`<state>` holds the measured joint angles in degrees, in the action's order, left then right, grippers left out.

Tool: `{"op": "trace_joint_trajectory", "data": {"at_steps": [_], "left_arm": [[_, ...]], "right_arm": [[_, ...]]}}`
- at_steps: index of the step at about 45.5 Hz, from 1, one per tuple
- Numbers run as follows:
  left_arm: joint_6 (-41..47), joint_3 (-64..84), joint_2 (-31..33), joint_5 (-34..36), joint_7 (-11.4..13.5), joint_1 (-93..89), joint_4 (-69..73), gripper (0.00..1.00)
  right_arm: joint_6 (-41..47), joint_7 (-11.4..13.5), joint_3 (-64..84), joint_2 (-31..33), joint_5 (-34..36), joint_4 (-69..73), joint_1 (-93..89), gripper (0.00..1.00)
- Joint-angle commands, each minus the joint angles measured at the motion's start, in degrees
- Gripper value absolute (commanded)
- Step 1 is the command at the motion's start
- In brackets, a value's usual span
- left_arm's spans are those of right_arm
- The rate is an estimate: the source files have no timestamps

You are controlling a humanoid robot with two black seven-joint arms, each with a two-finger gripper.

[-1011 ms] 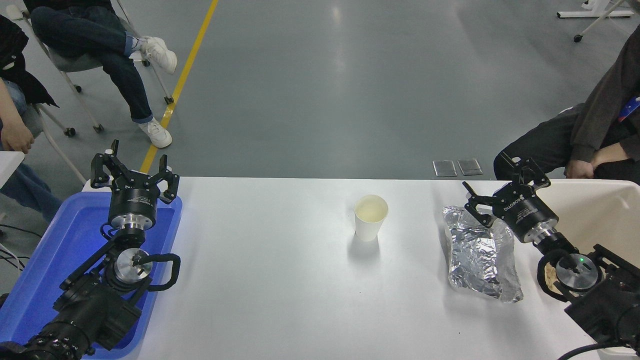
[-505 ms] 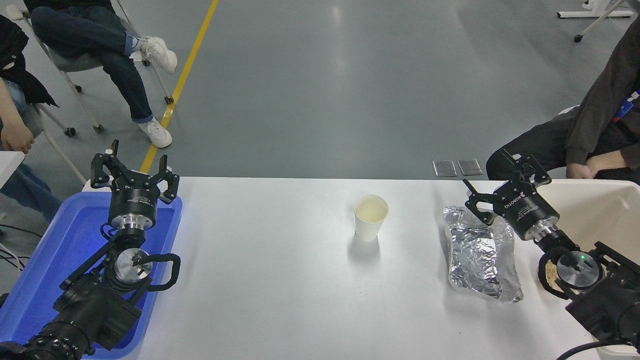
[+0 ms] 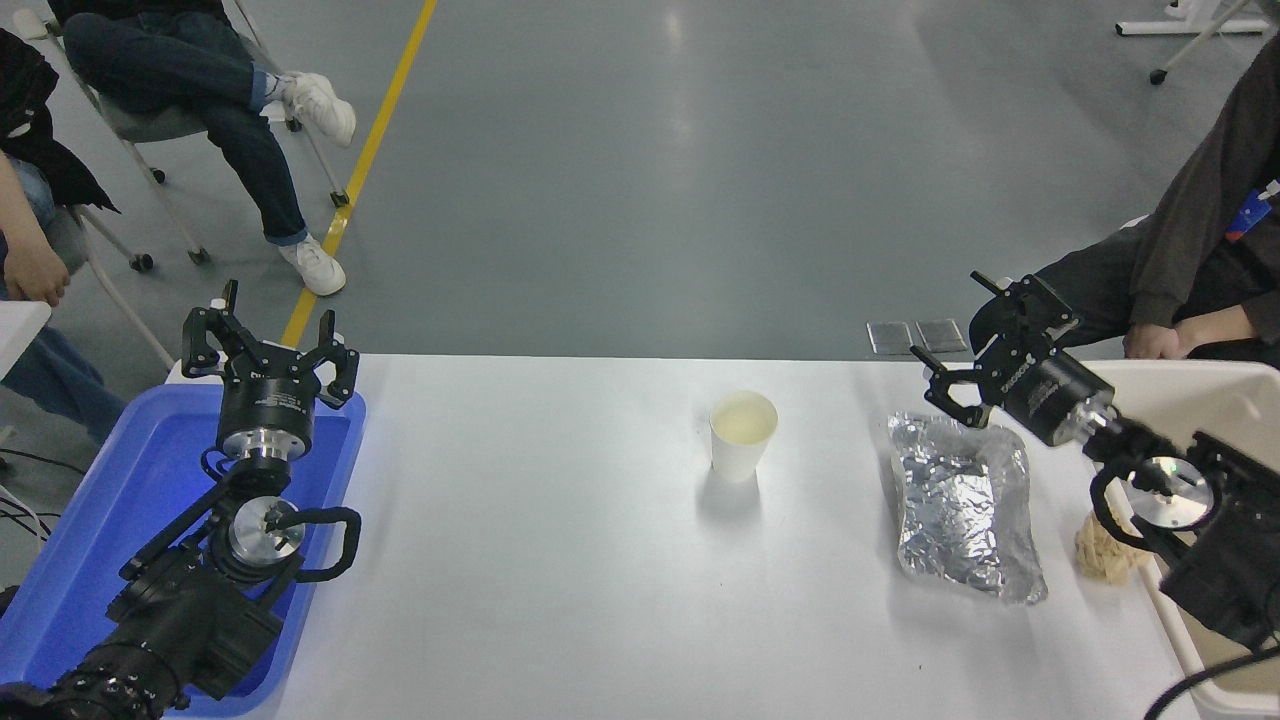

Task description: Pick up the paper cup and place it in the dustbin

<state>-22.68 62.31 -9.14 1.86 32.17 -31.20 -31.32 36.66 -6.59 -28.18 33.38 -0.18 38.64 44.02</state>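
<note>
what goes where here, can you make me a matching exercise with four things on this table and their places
Things:
1. cup
2. foil bag
3. tray
4. dustbin

Places:
a. far right edge of the table
b. under the parked left arm
c. mid-table, standing alone
d. lying flat between the cup and the dustbin

Pairs: 1-c, 2-d, 3-b, 4-a
</note>
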Motion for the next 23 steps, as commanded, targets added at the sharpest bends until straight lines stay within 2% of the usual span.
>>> {"op": "trace_joint_trajectory", "data": {"at_steps": [1, 12, 16, 23], "left_arm": [[0.00, 0.00, 0.00, -0.02, 0.00, 0.00, 0.03, 0.99], [0.00, 0.00, 0.00, -0.02, 0.00, 0.00, -0.06, 0.99], [0.00, 0.00, 0.00, -0.02, -0.08, 0.00, -0.06, 0.99], [0.00, 0.00, 0.00, -0.02, -0.09, 0.00, -0.06, 0.99]], "right_arm": [[-3.61, -0.26, 22.44, 13.98, -9.30, 16.02, 12.30, 1.00], [-5.63, -0.26, 58.30, 15.67, -17.57, 24.28, 39.01, 1.00], [-5.72, -0.26, 71.75, 13.65, -22.40, 29.47, 49.92, 1.00], [-5.63, -0.26, 87.32, 5.66, -24.52, 34.84, 63.63, 1.00]]}}
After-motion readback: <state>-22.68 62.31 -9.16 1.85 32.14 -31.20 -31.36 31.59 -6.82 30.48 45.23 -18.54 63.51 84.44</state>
